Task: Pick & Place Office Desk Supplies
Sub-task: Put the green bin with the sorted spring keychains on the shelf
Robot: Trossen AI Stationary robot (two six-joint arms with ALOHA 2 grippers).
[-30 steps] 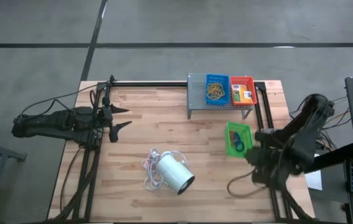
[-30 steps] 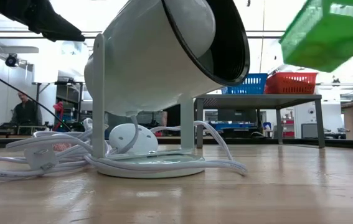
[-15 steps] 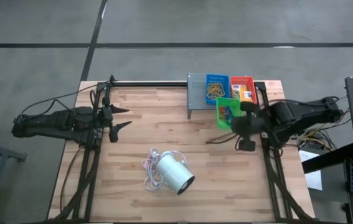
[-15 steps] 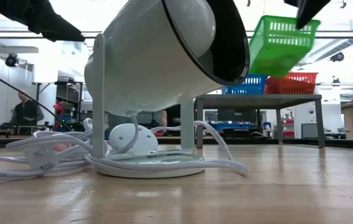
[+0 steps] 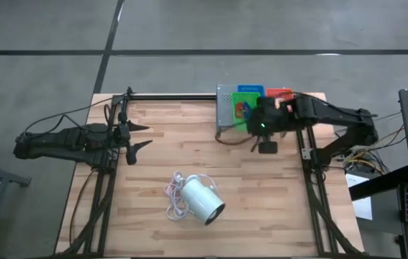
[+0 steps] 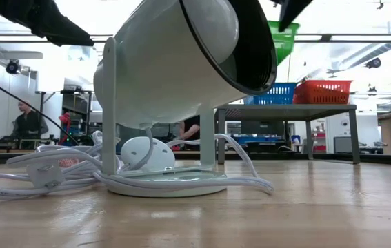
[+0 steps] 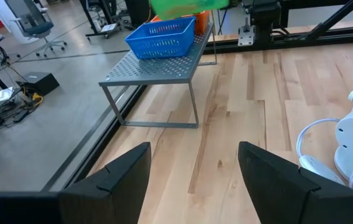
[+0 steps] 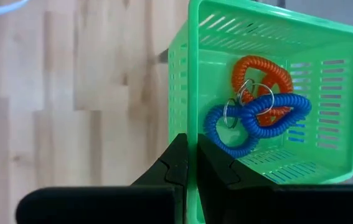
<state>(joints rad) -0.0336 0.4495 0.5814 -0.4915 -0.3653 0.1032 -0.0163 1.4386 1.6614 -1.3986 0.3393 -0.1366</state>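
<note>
Green tray [image 5: 245,108] is up in the air right now, pinched on its wall by the right gripper [image 5: 261,121], and in the high view it sits upper middle-right of the frame, hovering over the grey perforated stand [image 5: 226,109] and covering most of the blue tray [image 5: 249,88] underneath, so only a sliver of blue shows at its far edge. The right wrist view makes the grip pretty clear: the two dark fingers [image 8: 177,167] are closed tight on the tray's near wall, and inside the green tray [image 8: 269,93] you can see a blue coiled loop [image 8: 257,121] tangled with a red-orange coiled loop [image 8: 260,78] and a small metal ring. The red tray [image 5: 279,93] is just beside it toward the right of the frame, also on the stand. From the low view the green tray [image 6: 283,41] peeks out at the top, partly hidden behind the big white cylinder [image 6: 181,65], with the blue tray [image 6: 272,93] and red tray [image 6: 321,91] sitting side by side on the stand [image 6: 285,110] further back. The left gripper [image 5: 137,136] is parked at the left side of the wooden table [image 5: 189,158], fingers spread wide and holding nothing, well apart from everything else. The white cylinder [image 5: 202,200] lies lower middle of the high view with its white cord [image 5: 175,193] bunched just beside it.
</note>
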